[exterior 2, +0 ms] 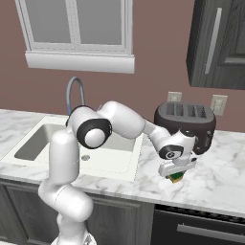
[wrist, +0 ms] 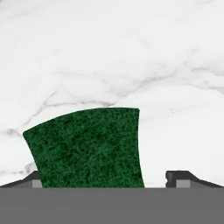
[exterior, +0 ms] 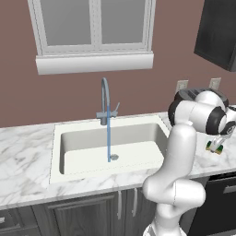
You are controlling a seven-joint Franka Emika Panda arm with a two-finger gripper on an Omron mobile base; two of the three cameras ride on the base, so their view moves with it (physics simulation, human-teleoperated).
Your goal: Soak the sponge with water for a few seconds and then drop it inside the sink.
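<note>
Sponge (wrist: pixel 87 146): on counter (wrist: pixel 131 52), green side up, unsoaked. Gripper (wrist: pixel 109 180): jaws open astride it, ungrasped. Water (exterior: pixel 109 133) runs into sink (exterior: pixel 57 152).

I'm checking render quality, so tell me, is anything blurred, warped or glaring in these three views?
Left base view: even, flat light, sharp, water a crisp stream into the sink. Right base view: soft highlights on the toaster, no glare. Hand view: the sponge looks bowed at its edges, slightly soft; gripper open.
</note>
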